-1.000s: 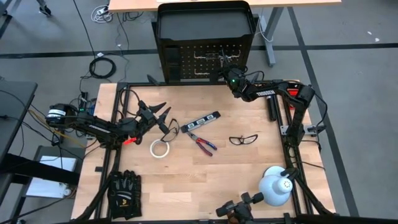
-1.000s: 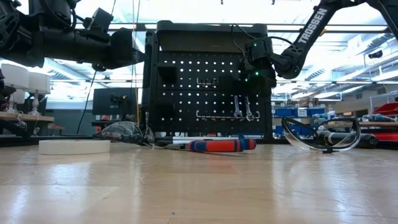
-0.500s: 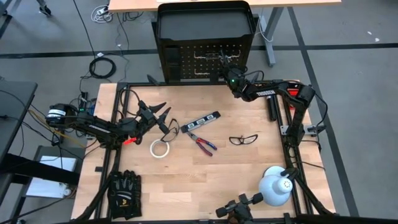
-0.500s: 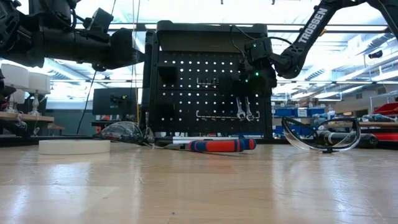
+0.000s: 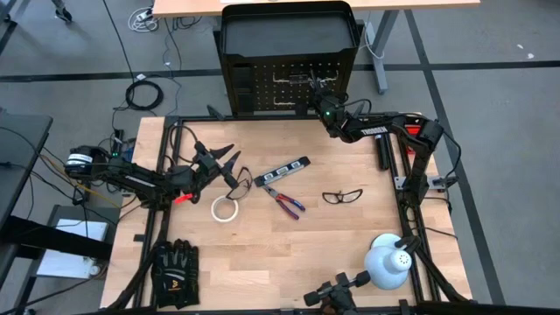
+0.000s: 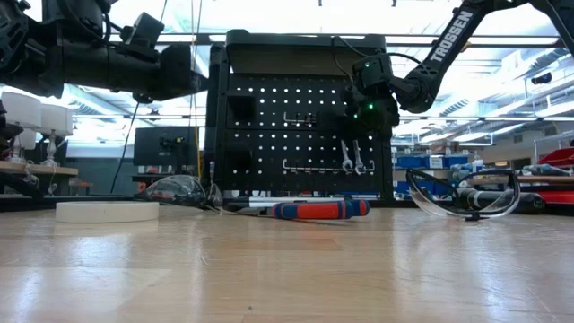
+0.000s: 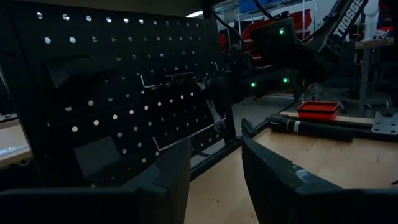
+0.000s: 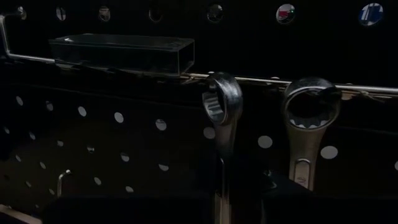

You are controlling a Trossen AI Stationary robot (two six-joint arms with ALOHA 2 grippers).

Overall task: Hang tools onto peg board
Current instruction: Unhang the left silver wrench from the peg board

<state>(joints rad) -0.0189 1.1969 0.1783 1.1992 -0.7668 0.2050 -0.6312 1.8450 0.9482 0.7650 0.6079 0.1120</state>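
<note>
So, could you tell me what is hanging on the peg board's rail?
Two silver wrenches hang by their ring ends on the peg board; their lower ends are hidden in the right wrist view.

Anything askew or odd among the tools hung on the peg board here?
Slightly. In the right wrist view, one wrench hangs from the rod turned edge-on, while the other wrench faces flat. The right gripper is at the peg board beside them. Nothing looks spilled or damaged.

Glasses point(image 5: 342, 196) and pliers point(image 5: 282, 200) flank open tabletop point(image 5: 289, 254)
</note>
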